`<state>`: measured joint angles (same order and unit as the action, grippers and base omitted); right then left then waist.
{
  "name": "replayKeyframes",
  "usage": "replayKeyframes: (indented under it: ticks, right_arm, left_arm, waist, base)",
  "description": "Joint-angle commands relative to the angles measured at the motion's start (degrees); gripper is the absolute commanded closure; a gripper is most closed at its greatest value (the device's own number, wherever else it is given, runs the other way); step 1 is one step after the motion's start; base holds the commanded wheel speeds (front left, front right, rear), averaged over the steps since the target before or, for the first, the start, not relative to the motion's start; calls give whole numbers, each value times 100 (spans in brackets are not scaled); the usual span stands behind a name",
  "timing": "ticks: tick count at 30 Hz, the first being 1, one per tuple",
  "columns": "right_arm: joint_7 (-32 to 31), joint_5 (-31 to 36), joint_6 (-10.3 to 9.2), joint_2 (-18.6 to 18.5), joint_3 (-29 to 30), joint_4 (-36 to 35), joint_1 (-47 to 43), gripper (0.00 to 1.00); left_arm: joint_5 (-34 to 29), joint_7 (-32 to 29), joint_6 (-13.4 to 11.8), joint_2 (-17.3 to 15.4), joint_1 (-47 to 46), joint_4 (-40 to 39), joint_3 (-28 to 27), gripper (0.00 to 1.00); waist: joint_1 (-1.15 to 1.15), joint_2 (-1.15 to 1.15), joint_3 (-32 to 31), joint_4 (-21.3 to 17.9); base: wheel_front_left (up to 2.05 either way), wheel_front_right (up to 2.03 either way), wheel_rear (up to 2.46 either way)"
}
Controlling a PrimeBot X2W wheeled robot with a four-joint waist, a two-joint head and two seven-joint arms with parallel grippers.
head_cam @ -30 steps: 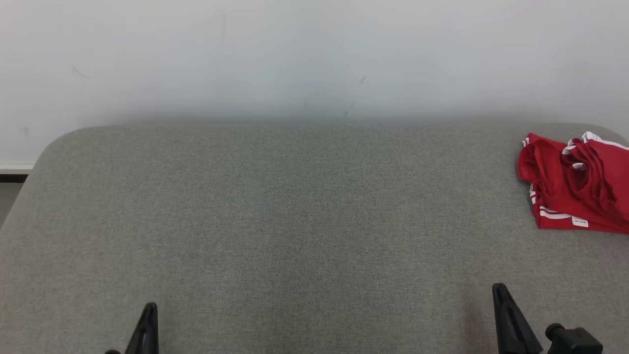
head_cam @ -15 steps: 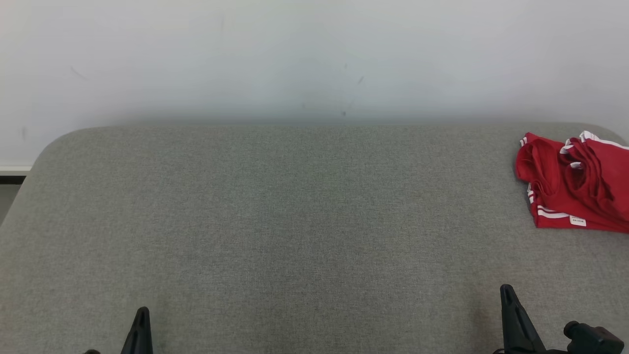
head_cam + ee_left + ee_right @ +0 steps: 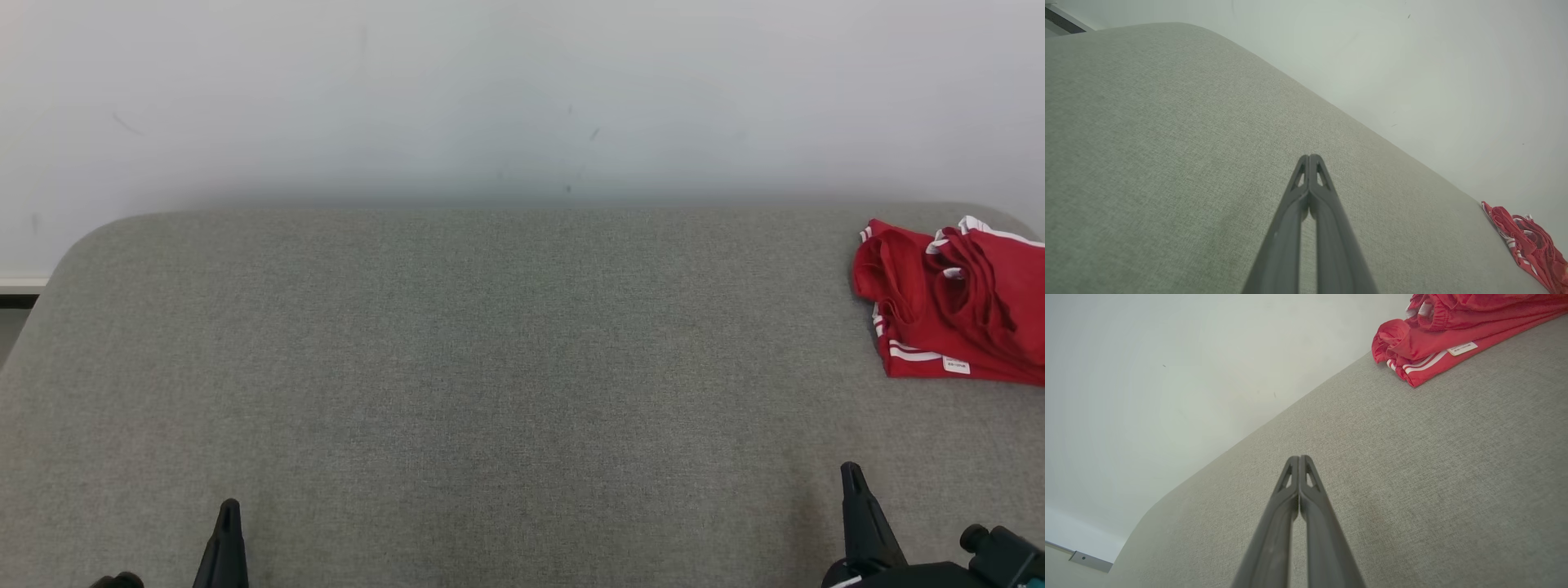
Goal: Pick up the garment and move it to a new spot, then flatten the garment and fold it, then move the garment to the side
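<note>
- A bare indoor test room, more lab than home (the exact kind cannot be told).
- Plain white wall [image 3: 522, 98], lightly scuffed, with a skirting strip [image 3: 20, 282] low at the left.
- Grey fabric-covered table [image 3: 490, 367] with rounded corners, carrying a red garment [image 3: 947, 302].

Red garment [image 3: 955, 302]: well ahead and to the right of the right pincer [image 3: 852, 478]; cut by the head view's right edge, so its full width is unseen. The right wrist view's top edge crops it too.
Garment kind: bunched folds hide its shape; shirt or shorts, cannot tell.
White label [image 3: 955, 365]: on the hem facing the right pincer; print too small to read.
Left pincer [image 3: 229, 508]: tip rises from the head view's bottom edge, which cuts off the rest.
Right pincer: base cropped by that same edge.
Table [image 3: 490, 367]: near edge behind both pincers is out of frame; the right end is cut off.
</note>
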<state>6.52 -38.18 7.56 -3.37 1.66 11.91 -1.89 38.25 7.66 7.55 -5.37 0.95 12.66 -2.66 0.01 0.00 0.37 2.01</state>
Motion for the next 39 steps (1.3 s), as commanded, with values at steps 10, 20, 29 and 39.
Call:
replayKeyframes:
  ticks: [10, 20, 29, 39]
  right_arm:
    - [-195, -947, -4, -40, 79, -28, 259, 100]
    - [-358, -1676, -5, -39, 130, 7, 353, 100]
    - [-501, -2277, -6, -37, 174, 36, 428, 100]
    - [-648, -2882, -7, -32, 223, 68, 495, 100]
  left_arm:
    - [913, -234, -4, 34, -224, -27, -95, 100]
    - [1633, -426, -4, 67, -317, -4, -144, 100]
    - [2220, -582, -5, 96, -390, 16, -187, 100]
    - [2834, -745, -6, 126, -455, 39, -229, 100]
  waist:
    - [0, 0, -2, -21]
    - [0, 0, -4, -42]
    - [0, 0, -6, -61]
    - [0, 0, -8, -82]
  base:
    - [0, 0, 0]
    - [0, 0, 0]
    - [0, 0, 0]
    - [0, 0, 0]
